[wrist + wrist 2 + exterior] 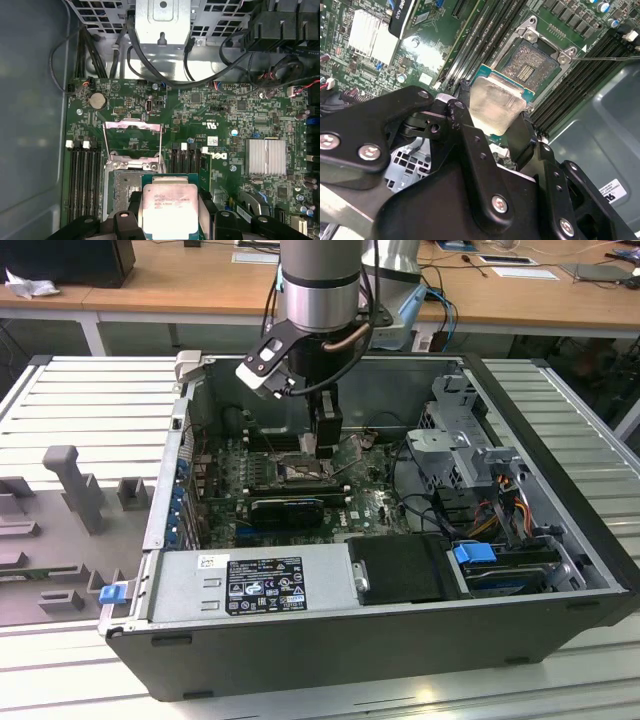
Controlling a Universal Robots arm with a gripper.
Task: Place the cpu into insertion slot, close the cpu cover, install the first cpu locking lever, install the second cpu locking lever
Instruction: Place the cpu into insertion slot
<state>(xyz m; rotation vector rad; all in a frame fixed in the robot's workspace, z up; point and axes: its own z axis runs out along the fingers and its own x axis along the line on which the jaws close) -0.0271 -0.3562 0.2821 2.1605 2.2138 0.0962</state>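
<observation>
My gripper reaches down into the open computer case and is shut on the cpu, a square chip with a silvery-grey top, held by two opposite edges between the black fingers. In the first wrist view the cpu hangs just above the board and overlaps one side of the insertion slot. The slot's contact field lies bare inside its metal rim. The cpu cover is swung open behind the slot, with two thin lever rods raised beside it.
Long black memory slots flank the socket on both sides. A finned heatsink and a black card sit nearby. Cables and a drive cage crowd the case, whose power supply lies along the front wall.
</observation>
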